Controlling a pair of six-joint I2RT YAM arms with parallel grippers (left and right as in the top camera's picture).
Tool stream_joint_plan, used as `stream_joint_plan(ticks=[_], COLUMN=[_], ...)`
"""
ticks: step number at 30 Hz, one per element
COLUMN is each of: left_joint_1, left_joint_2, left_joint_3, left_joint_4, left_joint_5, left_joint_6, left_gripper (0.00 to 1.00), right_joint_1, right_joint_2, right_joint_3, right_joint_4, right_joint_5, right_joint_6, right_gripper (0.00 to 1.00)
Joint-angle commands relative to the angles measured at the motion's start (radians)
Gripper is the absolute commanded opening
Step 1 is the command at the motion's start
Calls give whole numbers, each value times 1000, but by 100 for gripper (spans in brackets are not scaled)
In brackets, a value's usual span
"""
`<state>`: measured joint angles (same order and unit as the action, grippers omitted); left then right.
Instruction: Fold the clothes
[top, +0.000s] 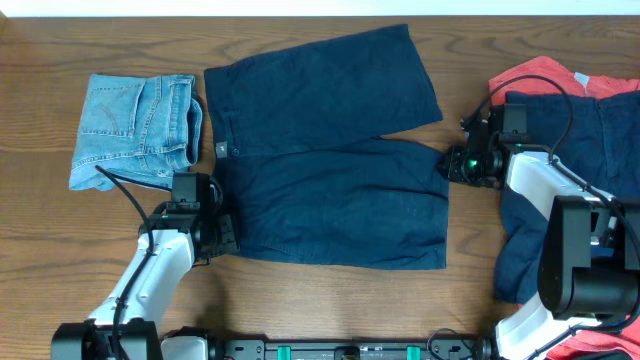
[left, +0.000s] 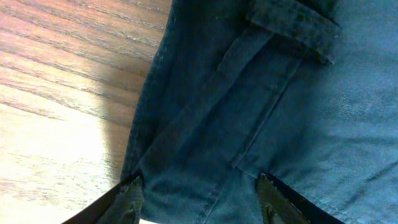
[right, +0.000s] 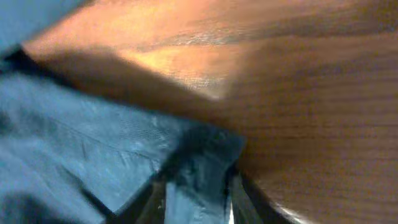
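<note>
Navy shorts (top: 330, 160) lie spread flat in the middle of the table, waistband to the left and legs to the right. My left gripper (top: 222, 235) is at the waistband's near corner. In the left wrist view its jaws (left: 199, 202) are open wide, with the waistband cloth between them and a belt loop (left: 292, 31) beyond them. My right gripper (top: 452, 165) is at the hem corner of the near leg. In the right wrist view its fingers (right: 196, 199) are drawn in on that bunched hem corner (right: 205, 155).
Folded light blue denim shorts (top: 135, 125) lie at the far left. A pile of clothes sits at the right edge, with a red garment (top: 545, 75) and a dark blue one (top: 610, 140). The right arm reaches over this pile.
</note>
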<state>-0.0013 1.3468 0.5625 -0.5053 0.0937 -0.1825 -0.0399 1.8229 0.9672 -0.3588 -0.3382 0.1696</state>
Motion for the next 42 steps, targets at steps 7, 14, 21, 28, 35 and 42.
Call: stream_joint_plan(ticks=[7, 14, 21, 28, 35, 42], left_joint_1=[0, 1, 1, 8, 55, 85], left_joint_2=[5, 5, -16, -21, 40, 122], left_joint_3=[0, 95, 301, 336, 295, 294], left_joint_4=[-8, -93, -298, -370, -380, -388], left_joint_5=[-24, 48, 78, -48, -50, -49], left_joint_6=[5, 2, 10, 9, -41, -50], left_gripper=[60, 71, 71, 84, 84, 84], right_joint_1=[-19, -67, -85, -56, -18, 2], right_joint_2=[2, -89, -366, -511, -499, -497], right_joint_3=[0, 36, 39, 39, -43, -256], right_joint_4=[276, 197, -75, -498, -744, -687], right_joint_5=[106, 92, -102, -126, -116, -47], right_joint_6=[21, 24, 25, 55, 55, 190], right_gripper=[1, 53, 73, 61, 48, 43])
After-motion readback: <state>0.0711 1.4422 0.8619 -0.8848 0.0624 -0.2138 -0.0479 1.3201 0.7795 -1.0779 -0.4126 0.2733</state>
